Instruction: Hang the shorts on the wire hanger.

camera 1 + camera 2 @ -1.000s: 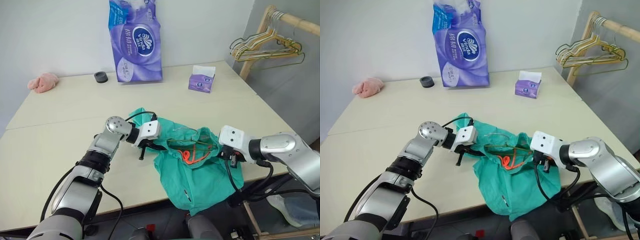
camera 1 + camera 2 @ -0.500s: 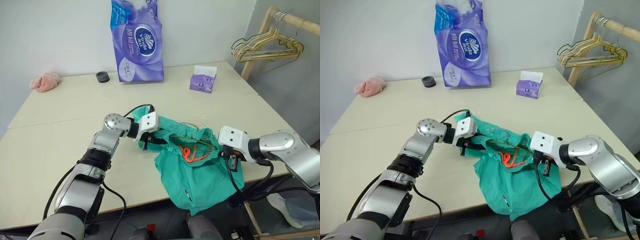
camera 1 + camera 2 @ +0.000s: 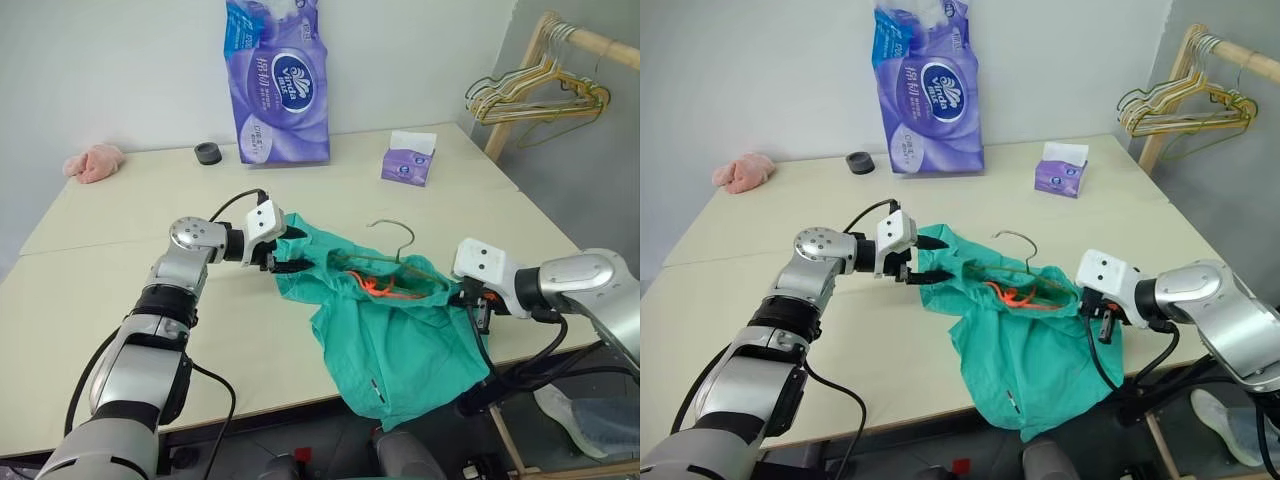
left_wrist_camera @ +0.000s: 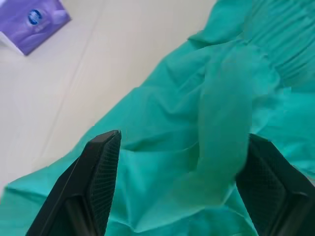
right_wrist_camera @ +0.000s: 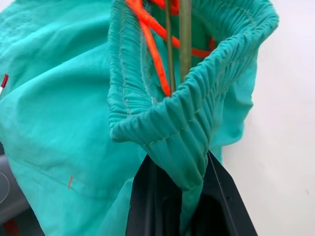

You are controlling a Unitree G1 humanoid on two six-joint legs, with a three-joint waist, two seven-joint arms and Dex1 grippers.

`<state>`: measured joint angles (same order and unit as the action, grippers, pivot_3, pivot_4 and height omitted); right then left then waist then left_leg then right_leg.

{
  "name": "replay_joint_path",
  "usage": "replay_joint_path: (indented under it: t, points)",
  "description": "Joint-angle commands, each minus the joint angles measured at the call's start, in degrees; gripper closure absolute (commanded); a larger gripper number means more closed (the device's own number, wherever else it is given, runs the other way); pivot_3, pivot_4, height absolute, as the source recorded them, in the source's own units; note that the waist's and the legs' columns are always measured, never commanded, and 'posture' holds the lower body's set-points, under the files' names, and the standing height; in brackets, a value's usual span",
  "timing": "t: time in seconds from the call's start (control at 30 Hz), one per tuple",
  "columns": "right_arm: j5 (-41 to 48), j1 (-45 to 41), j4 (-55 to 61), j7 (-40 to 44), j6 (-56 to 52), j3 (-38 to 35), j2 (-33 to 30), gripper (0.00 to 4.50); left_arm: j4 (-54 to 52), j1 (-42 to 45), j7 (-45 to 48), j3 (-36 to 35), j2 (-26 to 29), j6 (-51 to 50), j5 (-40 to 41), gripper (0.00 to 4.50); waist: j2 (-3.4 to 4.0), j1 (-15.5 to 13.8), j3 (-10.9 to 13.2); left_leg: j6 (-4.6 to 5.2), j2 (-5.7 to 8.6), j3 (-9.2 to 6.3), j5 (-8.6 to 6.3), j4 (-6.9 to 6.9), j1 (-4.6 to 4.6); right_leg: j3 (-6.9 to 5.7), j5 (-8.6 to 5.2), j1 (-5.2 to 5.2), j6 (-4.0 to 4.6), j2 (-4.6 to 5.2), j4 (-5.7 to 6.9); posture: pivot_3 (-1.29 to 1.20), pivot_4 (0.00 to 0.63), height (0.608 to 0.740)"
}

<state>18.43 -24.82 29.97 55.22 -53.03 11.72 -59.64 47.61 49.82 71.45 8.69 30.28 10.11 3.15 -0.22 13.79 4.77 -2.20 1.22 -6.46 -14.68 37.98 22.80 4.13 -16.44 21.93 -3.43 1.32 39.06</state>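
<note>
Beige table (image 3: pixel 120 215) under shorts (image 3: pixel 385 330)

shorts (image 3: pixel 390 320) over table (image 3: pixel 120 290) front edge | wire hanger (image 3: pixel 392 262) seemingly inside waistband | tissue box (image 3: pixel 407 160) behind

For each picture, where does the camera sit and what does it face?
Head views: from the head, down onto the table, both arms.
Left wrist view: past spread fingers onto the shorts.
Right wrist view: along the right gripper, pinching the waistband, wire hanger inside.
All share the shorts.
</note>
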Motion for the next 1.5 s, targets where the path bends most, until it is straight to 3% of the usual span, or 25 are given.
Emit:
replay_joint_path:
  t: [0.03,0.23,0.5,0.6,0.77,1.03,1.2,1.4,1.5]
  points:
    - [1.74,0.36,0.59,0.21,-0.90,-3.80,-0.53,4.50,2.71,2.93,-4.31,-2.40,1.12,2.72,-0.77,0.98,0.00,0.00,0.00,0.00,0.01,0.00,0.00,0.00,0.00,0.01,-0.01,0.00,-0.01,0.01,0.00,-0.24,0.033,0.740]
    - [5.62,1.39,1.48,-2.69,-5.24,-8.04,2.38,4.50,8.38,7.95,-7.71,-5.27,2.97,3.18,0.81,0.98,0.00,0.18,0.00,0.01,0.03,-0.01,0.00,-0.01,0.00,0.00,-0.02,-0.01,-0.03,0.02,0.02,-0.25,0.035,0.740]
    - [10.60,3.82,2.52,-3.16,-7.96,-13.46,-0.28,4.50,15.79,13.07,-9.77,-6.14,7.51,5.04,-0.15,0.98,0.00,0.26,0.00,0.01,0.05,-0.01,0.00,-0.01,0.00,0.00,-0.03,-0.02,-0.06,0.03,0.02,-0.25,0.041,0.740]
    - [11.15,3.77,2.30,-2.95,-7.43,-13.29,-1.41,4.50,15.37,13.65,-2.25,-5.26,7.24,2.66,1.05,0.98,0.00,0.30,0.00,0.01,0.05,-0.01,0.00,-0.01,0.00,0.00,-0.04,-0.02,-0.06,0.02,0.02,-0.25,0.041,0.740]
    - [10.25,3.30,1.87,-2.36,-4.44,-11.23,-3.89,4.50,12.74,13.14,9.16,-3.45,7.14,-1.14,1.60,0.02,0.00,0.64,0.01,0.02,0.04,0.03,0.00,-0.03,0.00,-0.02,-0.05,-0.02,-0.07,-0.03,0.03,-0.25,0.042,0.740]
    - [5.00,4.17,-0.92,-0.43,4.08,-8.59,-8.70,4.50,12.44,12.88,15.12,-1.12,8.54,2.26,-1.44,0.02,0.03,0.62,0.00,0.02,0.03,0.05,0.00,-0.05,-0.01,0.04,-0.09,0.02,-0.12,0.00,0.01,-0.25,0.042,0.740]
    - [4.05,6.38,-3.65,0.79,5.65,-10.37,-9.48,4.50,14.27,13.16,13.88,-1.75,9.77,5.38,-2.84,0.02,0.01,0.24,0.01,0.01,0.11,0.05,0.00,0.03,0.03,0.02,-0.10,-0.05,-0.14,0.09,-0.01,-0.25,0.042,0.740]
    - [8.98,10.73,-4.67,-0.18,-0.69,-18.42,-7.98,4.50,13.15,14.17,11.75,-4.68,6.98,3.08,-0.14,0.02,0.00,0.18,0.01,0.02,0.11,0.02,0.00,0.03,0.02,0.01,-0.10,-0.06,-0.14,0.10,0.01,-0.26,0.043,0.740]
    - [12.59,13.68,-4.01,-2.07,-7.56,-26.25,-5.87,4.50,6.08,12.42,13.52,-5.76,4.22,-1.63,3.59,0.02,-0.01,0.07,0.02,0.02,0.12,0.01,0.00,0.05,0.02,-0.01,-0.10,-0.10,-0.15,0.10,0.00,-0.28,0.050,0.740]
